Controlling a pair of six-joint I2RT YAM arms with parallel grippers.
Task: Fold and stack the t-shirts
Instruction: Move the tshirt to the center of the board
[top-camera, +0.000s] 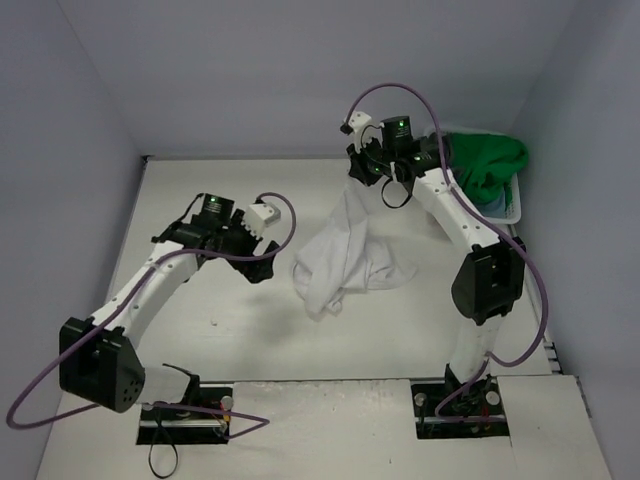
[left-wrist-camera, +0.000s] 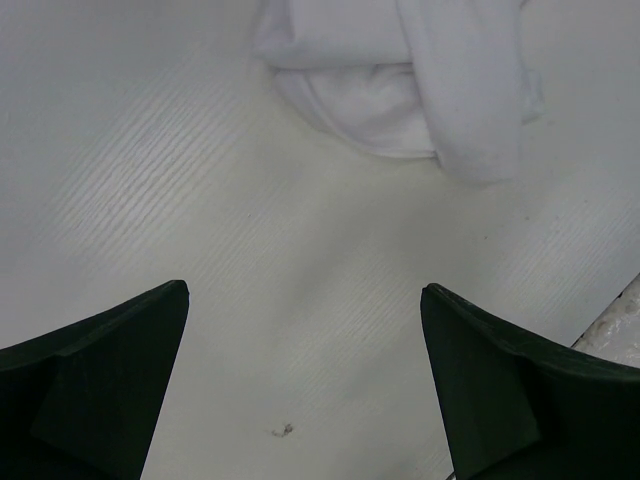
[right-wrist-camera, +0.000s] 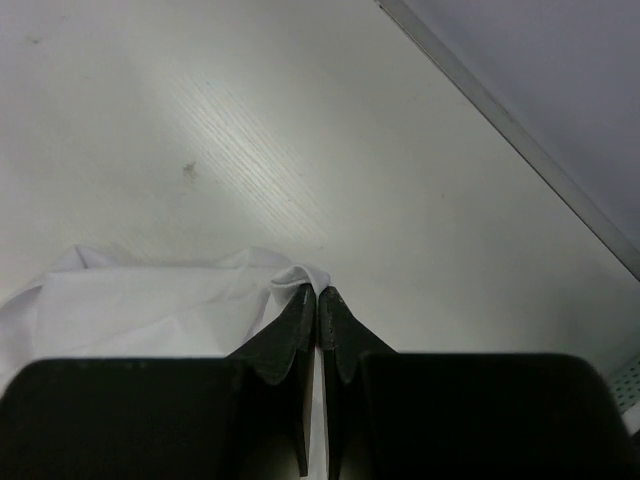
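Note:
A white t-shirt (top-camera: 345, 255) hangs from my right gripper (top-camera: 366, 178), its lower part bunched on the table. In the right wrist view the right gripper (right-wrist-camera: 320, 292) is shut on a pinched edge of that white t-shirt (right-wrist-camera: 150, 315). My left gripper (top-camera: 262, 262) hovers over the table left of the cloth, open wide with nothing between its fingers (left-wrist-camera: 110, 370). The left wrist view shows the crumpled white t-shirt (left-wrist-camera: 420, 90) ahead of the open jaws. A bright green t-shirt (top-camera: 485, 165) lies heaped in the basket at the back right.
The white laundry basket (top-camera: 510, 210) stands against the right wall behind the right arm. Grey walls close the table at the back and both sides. A small dark speck (left-wrist-camera: 283, 430) marks the table under the left gripper.

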